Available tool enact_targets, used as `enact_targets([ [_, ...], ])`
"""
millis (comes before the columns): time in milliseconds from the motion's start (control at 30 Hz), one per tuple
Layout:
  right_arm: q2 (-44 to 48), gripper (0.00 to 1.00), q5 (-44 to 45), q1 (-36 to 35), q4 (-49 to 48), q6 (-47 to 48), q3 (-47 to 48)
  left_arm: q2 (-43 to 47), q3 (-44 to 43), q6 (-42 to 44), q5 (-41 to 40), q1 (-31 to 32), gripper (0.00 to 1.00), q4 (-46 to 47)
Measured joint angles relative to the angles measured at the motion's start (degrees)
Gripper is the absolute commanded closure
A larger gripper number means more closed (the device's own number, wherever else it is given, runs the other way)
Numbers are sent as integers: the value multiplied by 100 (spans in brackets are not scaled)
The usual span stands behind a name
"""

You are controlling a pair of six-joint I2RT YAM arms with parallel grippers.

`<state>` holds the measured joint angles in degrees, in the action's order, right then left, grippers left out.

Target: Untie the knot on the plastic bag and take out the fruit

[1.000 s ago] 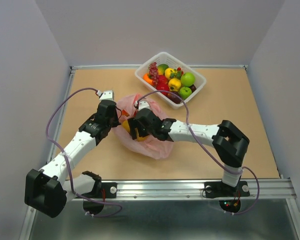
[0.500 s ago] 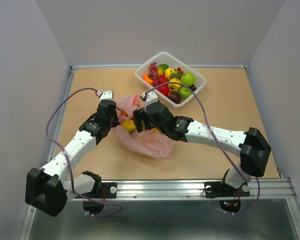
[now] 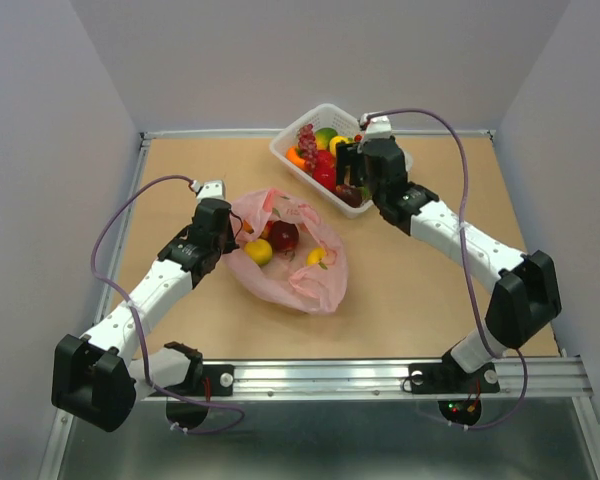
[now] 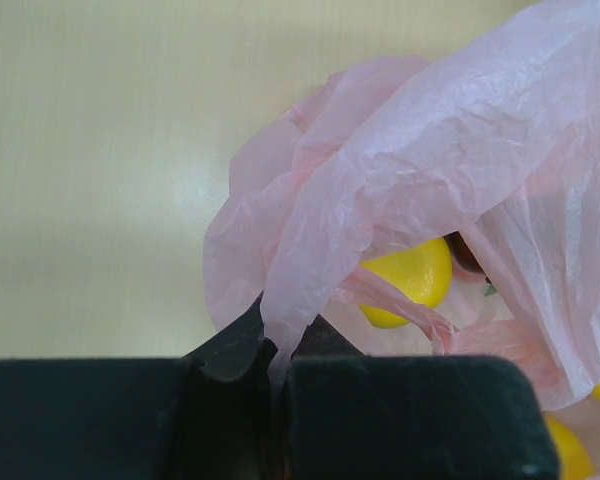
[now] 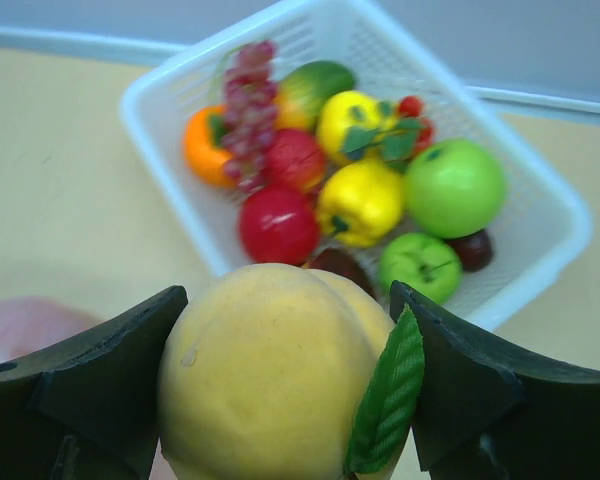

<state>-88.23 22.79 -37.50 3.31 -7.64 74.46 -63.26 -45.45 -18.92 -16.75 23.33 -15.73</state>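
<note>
The pink plastic bag [image 3: 305, 280] lies open at mid-table; no tied knot shows on it. Inside it I see a yellow lemon [image 3: 259, 251], a dark red apple [image 3: 283, 236] and a yellow-orange fruit [image 3: 316, 256]. My left gripper [image 3: 232, 232] is shut on the bag's left edge; the left wrist view shows the film [image 4: 380, 170] pinched between the jaws [image 4: 277, 345], with the lemon [image 4: 405, 280] behind. My right gripper [image 3: 352, 178] is over the near side of the basket, shut on a yellowish peach [image 5: 280, 380] with a green leaf.
The white slotted basket [image 3: 292, 165] stands at the back, holding green apples [image 5: 452, 185], purple grapes [image 5: 245, 95], red and yellow fruits. In the right wrist view its rim [image 5: 540, 165] lies just beyond the peach. Cables loop above both arms.
My right gripper has lifted the peach out of the bag and carried it back and right to the basket. My left gripper has kept its hold on the bag's edge.
</note>
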Motion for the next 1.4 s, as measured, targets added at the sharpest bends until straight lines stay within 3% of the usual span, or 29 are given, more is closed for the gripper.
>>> enact_targets([
  [167,-651,92,-389,951,-612,44,306,0,0,0,0,-20,88,-4],
  [467,-2844,81,-1438,1521,-2162,168,1482,0,0,0,11,-37,88,0],
  [567,-3510,49,-1705,1532,-2374,201,1980,-7,0,0,17,-59,88,0],
  [600,-3676,26,-1773,1530,-2400,216,2146,-20,0,2,24,-63,88,2],
  [700,-4166,0,-1917,1530,-2520,243,2721,-63,0,2,37,-96,88,2],
  [1033,-4076,0,-2162,1530,-2640,315,2986,-118,0,4,173,-170,88,4],
  [1200,-3106,2,-2435,1488,-2162,293,2345,-118,0,7,181,-197,88,7],
  [1400,-1342,12,-2677,970,-1270,452,1360,-116,0,11,184,-208,88,9],
])
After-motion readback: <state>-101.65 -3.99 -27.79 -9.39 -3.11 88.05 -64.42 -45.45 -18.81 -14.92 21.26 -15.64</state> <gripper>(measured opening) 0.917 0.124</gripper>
